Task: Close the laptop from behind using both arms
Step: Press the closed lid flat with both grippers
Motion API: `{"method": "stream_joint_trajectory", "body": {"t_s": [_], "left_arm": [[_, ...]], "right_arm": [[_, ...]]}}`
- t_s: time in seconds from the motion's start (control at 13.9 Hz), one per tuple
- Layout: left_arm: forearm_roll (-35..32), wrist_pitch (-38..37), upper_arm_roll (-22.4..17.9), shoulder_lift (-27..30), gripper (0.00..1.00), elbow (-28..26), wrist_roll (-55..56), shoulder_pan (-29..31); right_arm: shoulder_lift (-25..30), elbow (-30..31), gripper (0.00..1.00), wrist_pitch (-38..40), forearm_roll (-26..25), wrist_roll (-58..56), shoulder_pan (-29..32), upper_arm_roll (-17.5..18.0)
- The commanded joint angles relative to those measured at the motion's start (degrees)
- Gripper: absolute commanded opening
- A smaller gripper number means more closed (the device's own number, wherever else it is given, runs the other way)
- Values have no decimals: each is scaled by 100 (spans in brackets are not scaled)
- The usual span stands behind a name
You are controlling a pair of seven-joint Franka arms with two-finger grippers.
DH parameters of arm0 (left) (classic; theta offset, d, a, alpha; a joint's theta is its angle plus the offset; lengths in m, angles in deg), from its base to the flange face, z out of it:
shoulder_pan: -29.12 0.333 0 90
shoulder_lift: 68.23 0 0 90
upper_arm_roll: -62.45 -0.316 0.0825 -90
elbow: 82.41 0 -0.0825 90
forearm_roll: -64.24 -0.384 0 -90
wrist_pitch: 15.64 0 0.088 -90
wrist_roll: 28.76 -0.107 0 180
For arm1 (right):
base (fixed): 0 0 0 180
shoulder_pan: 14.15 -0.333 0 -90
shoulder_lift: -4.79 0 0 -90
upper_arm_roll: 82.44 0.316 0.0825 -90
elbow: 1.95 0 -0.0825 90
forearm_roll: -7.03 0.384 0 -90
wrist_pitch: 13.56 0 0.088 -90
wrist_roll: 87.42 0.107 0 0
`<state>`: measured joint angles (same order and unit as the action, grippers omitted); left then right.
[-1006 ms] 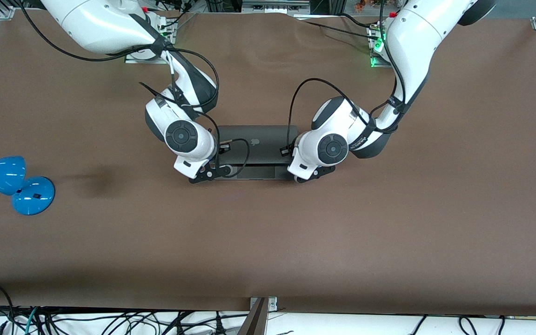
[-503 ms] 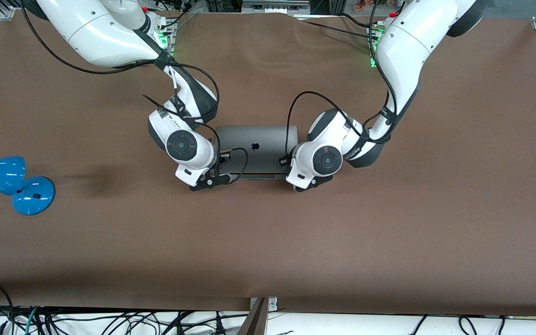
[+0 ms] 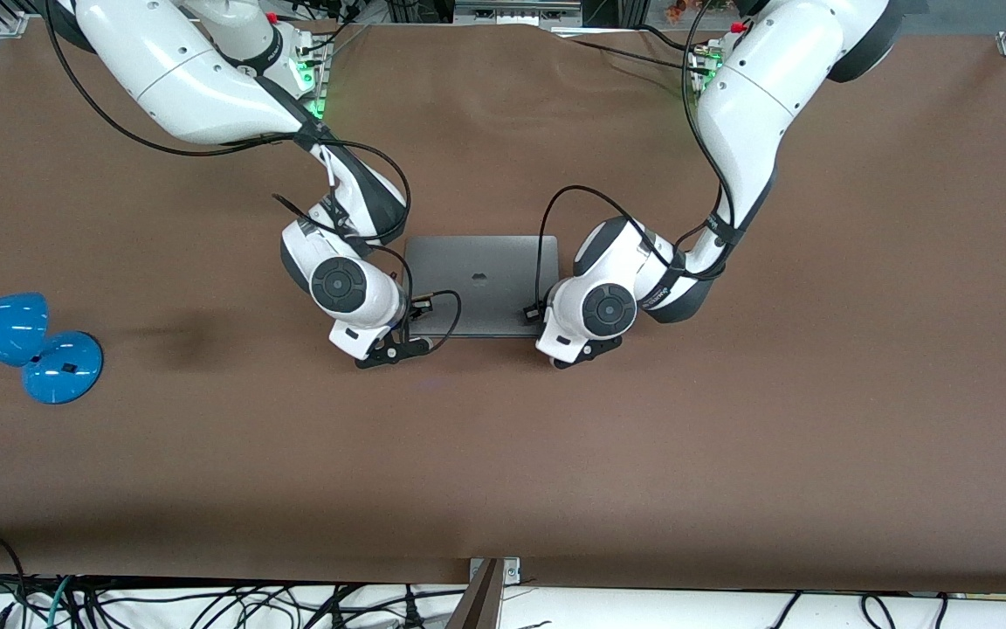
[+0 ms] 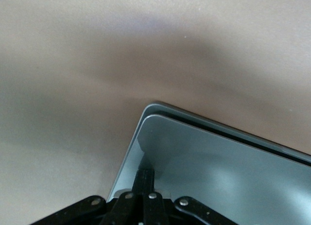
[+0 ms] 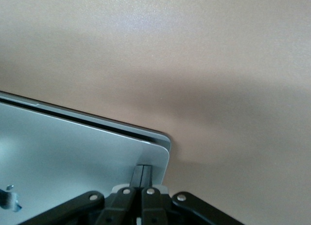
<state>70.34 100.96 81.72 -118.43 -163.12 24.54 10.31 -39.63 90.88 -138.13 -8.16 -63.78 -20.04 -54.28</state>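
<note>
Both glossy white jointed arms reached in from their bases and bent at the elbow, wrists turned downward. The right arm's black two-finger claw (image 3: 391,348) (image 5: 142,179) had its fingers pressed together, tips pointing down. The left arm's black two-finger claw (image 3: 586,347) (image 4: 144,182) was posed the same, its fingers likewise closed.

You have two glossy white jointed arms (image 3: 206,79) with dark grey joint caps, black looping cables (image 3: 555,218) and green-lit bases. Each black pincer (image 4: 141,205) shows silver linkage screws.
</note>
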Motion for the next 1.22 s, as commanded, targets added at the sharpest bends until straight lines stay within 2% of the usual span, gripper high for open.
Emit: {"method": "stream_joint_trajectory", "body": {"t_s": [0.0, 0.22, 0.29, 0.36, 0.5, 0.57, 0.72, 0.79, 1.15], "left_arm": [[-188, 55, -63, -131, 0, 214, 40, -96], [-188, 73, -63, -166, 0, 223, 31, -96], [-188, 73, -63, -166, 3, 223, 14, -96], [-188, 73, -63, -166, 18, 214, 5, -96], [-214, 73, -63, -148, 100, 214, -4, -88], [-275, 73, -63, -140, 100, 223, -13, -79], [-320, 64, -63, -113, 100, 214, -13, -35], [-320, 55, -63, -87, 100, 223, -4, -35], [-591, -339, -19, 474, 100, 205, -161, 185]], "right_arm": [[-146, -160, 0, -50, -142, 18, -52, -21], [-147, -177, 0, -68, -134, 9, -52, -12], [-138, -273, 0, -24, -116, -17, -52, -12], [-103, -422, 0, 20, -55, -26, -52, -12], [-76, -703, 0, 588, -37, -26, -52, 41], [-76, -888, 6, 870, -28, -35, -61, 50], [-59, -1038, 48, 1153, -2, -44, -35, 163], [-15, -1039, 99, 1197, -10, -61, -26, 173], [485, -1039, 100, 1724, 16, -44, 18, 164]]}}
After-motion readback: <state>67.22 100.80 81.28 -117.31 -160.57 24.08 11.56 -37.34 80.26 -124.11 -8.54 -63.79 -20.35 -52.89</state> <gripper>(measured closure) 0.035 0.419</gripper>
